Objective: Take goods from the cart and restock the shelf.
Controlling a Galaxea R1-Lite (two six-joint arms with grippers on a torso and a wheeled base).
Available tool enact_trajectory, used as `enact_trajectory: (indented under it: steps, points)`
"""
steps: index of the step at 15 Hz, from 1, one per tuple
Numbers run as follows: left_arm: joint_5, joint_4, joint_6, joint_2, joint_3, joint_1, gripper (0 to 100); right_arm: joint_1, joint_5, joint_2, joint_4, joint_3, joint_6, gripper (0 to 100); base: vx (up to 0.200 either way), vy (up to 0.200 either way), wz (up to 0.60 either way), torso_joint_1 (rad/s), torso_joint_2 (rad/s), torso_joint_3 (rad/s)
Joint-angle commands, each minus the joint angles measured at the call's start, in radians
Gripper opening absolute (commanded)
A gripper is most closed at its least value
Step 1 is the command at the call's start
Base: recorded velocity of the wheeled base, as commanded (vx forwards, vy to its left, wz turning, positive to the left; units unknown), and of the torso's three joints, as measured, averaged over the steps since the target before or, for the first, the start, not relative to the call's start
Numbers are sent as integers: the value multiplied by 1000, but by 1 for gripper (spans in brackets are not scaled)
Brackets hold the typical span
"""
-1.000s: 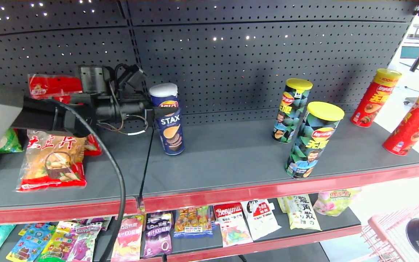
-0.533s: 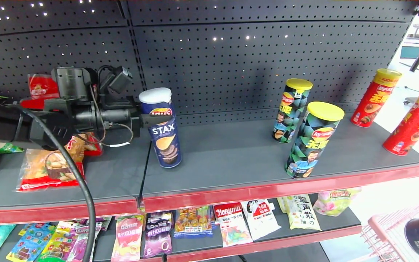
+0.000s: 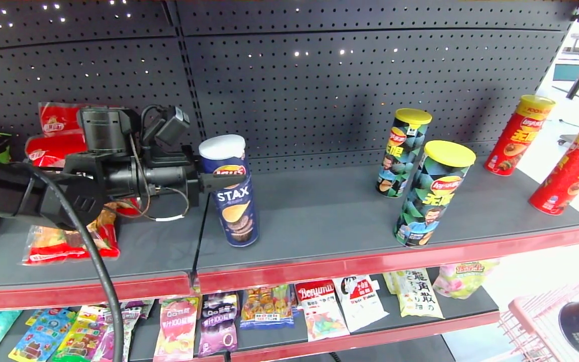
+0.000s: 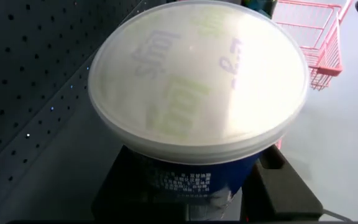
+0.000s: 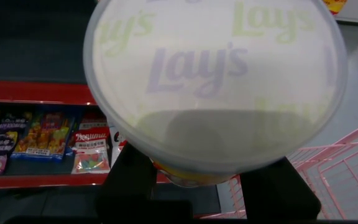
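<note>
A blue chip can [image 3: 234,216] with a white lid stands slightly tilted on the upper shelf [image 3: 319,221], near the seam between two boards. My left gripper [image 3: 226,181] is shut on its upper half, coming in from the left. In the left wrist view the can's lid [image 4: 197,81] sits between the dark fingers [image 4: 114,186]. My right gripper [image 5: 204,180] is shut on another can with a translucent lid [image 5: 216,81], held over the pink cart [image 5: 347,168] in front of the lower shelf.
Two yellow-lidded dark cans [image 3: 432,193] and two red cans [image 3: 518,136] stand on the shelf's right half. Snack bags [image 3: 71,236] lie at its left, under my left arm. Bags fill the lower shelf [image 3: 269,309]. The cart's corner [image 3: 536,317] shows at bottom right.
My left gripper has carried the blue can away from the pegboard toward the shelf's front edge. The right-hand cans have not moved.
</note>
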Motion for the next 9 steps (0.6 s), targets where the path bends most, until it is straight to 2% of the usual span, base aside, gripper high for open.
enact_trajectory:
  steps: [1,5,9]
  points:
    - [-1,-14,1,-2,24,-4,0,0,0,3,-1,0,-1,0,0,0,0,0,0,0]
    - [-4,-90,1,19,66,-9,0,0,0,17,-1,-14,0,0,0,0,0,0,0,0]
    - [-18,-95,-1,10,96,-30,0,0,0,20,-2,-15,-1,0,0,0,0,0,0,0]
